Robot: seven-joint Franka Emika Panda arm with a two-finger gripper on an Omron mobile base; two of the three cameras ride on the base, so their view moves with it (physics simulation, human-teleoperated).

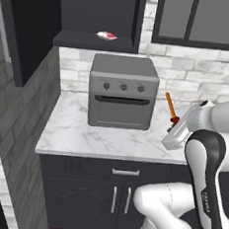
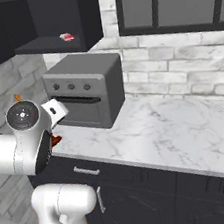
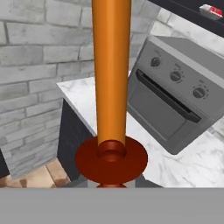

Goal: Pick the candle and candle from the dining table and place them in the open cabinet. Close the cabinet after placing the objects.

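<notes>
1. Closest to the hand camera, a tall orange candle (image 3: 111, 74) stands in a dark red round holder (image 3: 111, 160) and runs up the middle of the hand view; the jaws are clenched on the holder's base, just under the red disc.
2. From the left base view, the same candle (image 1: 171, 106) is a thin orange stick, tilted, held in the air over the right part of the marble worktop (image 1: 75, 132), to the right of the oven; the gripper (image 1: 175, 125) sits at its lower end.
3. From the right base view, the arm's round joint covers most of it: an orange tip (image 2: 17, 97) shows above the joint and a bit of red holder (image 2: 55, 140) below it.
4. Farther back, a grey countertop oven (image 1: 122, 91) with three knobs stands on the worktop against the white brick wall.
5. Above the oven, the dark cabinet (image 1: 96, 15) stands open, its door (image 1: 18, 30) swung out to the left; a small red and white object (image 1: 106, 35) lies on its shelf near the front edge. What it is cannot be told.
6. To the right, grey-paned cabinets (image 2: 169, 0) hang on the wall.
</notes>
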